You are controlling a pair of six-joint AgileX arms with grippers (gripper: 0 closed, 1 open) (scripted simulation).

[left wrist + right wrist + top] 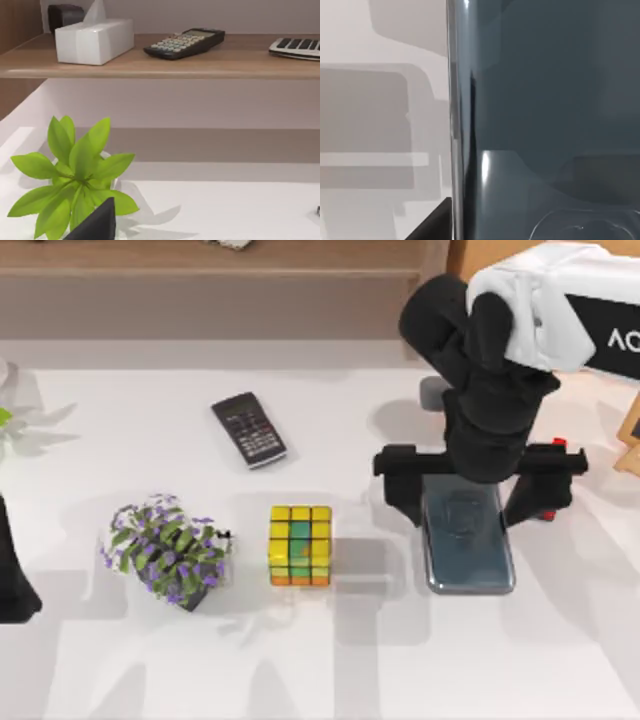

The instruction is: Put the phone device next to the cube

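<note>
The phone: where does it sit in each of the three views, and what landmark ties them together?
Top view: the phone lies flat right of the cube, under the right gripper.
Left wrist view: not in it.
Right wrist view: its glass face close up.
Shared landmark: the white table.

On the white table there is one flat dark grey-blue glass phone [468,550], one yellow, green and orange puzzle cube [300,545], one black keypad calculator [249,429], and one purple-flowered potted plant [166,548]. A second plant, with broad bright green leaves [75,170], makes two plants. The wooden shelf [160,65] holds one white tissue box [94,41], one dark calculator [184,43], and one keyboard [295,48].
</note>
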